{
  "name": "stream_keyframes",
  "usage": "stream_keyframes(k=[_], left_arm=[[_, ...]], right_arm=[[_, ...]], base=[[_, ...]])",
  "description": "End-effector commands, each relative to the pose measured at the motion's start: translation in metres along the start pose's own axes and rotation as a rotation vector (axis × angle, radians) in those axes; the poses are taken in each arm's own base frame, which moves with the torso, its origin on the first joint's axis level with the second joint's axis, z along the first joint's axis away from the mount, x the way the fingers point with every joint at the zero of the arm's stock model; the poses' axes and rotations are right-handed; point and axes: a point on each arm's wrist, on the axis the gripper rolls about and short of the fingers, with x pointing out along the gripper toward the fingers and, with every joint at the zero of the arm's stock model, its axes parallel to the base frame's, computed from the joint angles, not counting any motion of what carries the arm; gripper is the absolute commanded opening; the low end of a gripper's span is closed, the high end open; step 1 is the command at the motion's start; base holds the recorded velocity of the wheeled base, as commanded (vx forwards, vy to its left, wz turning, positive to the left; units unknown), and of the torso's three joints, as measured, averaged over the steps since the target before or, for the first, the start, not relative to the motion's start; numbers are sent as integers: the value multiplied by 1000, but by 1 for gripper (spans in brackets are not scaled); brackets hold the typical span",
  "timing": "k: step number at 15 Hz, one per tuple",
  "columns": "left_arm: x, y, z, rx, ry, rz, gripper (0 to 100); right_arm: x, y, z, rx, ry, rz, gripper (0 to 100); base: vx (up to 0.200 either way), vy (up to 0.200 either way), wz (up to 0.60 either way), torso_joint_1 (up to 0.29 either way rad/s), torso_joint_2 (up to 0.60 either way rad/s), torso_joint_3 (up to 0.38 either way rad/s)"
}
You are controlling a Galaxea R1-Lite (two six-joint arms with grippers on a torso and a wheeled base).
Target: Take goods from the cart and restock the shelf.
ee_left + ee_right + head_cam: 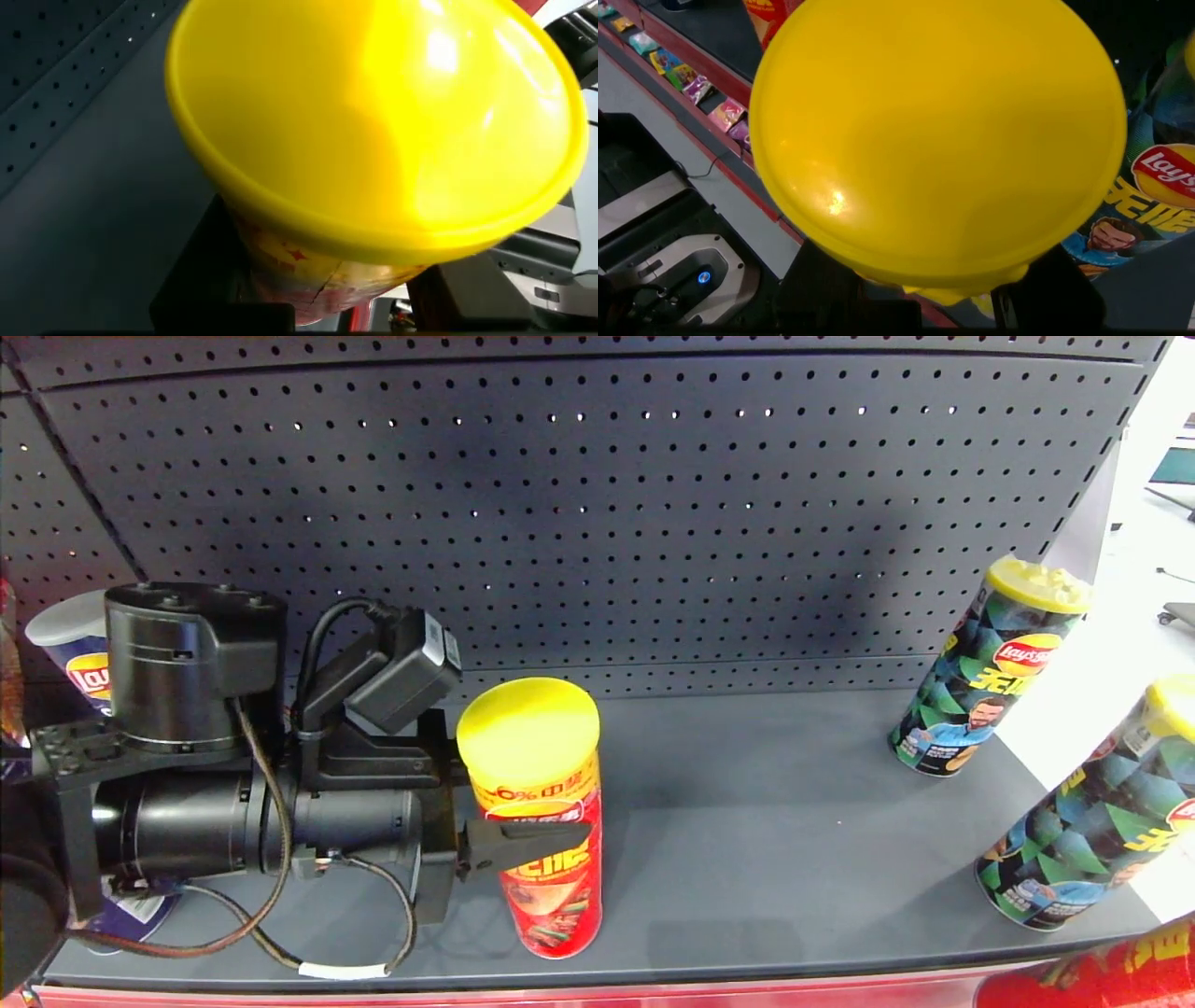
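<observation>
Near the front edge of the shelf (747, 821), left of its middle, the red can (551, 905) is upright: a tall tube with a plain yellow lid, a yellow band under it and a red body with yellow print. Whether its base rests on the shelf cannot be told. The left claw (532, 803) grips it around the middle from the left, with one black finger lying across the can's front and the other behind it. In the left wrist view the lid bulges over the dark fingers at both sides of the tube. The right claw (948, 313) holds a second can (943, 140) just under a like yellow lid, off the shelf's front right corner. Two dark cans with yellow lids stand at the shelf's right end, the rear one (990, 672) near the back, the front one (1092, 812) at the front right corner. A blue can (75, 653) with a pale lid stands at the back left, behind the arm.
</observation>
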Motion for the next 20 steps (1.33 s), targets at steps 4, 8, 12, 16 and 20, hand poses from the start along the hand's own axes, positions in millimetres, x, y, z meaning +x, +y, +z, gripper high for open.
stream_keyframes(k=[4,8,12,16,20], left_arm=[[-4,-5,-4,-2,7,1,0],[-11,-16,-10,-11,16,-16,0],[-11,-17,-14,-17,28,-17,0],[-11,-16,-14,-20,31,4,100],[-12,-16,-13,-15,29,25,100]], right_arm=[[-1,0,2,-2,-7,1,0],[-1,0,2,-2,-6,-1,0],[-1,0,2,-1,-5,-4,0],[-1,0,2,-1,-5,-4,0],[-1,0,1,0,-1,-6,0]], base=[[0,0,0,0,0,0],[0,0,0,0,0,0],[0,0,0,0,0,0],[0,0,0,0,0,0],[0,0,0,0,0,0]])
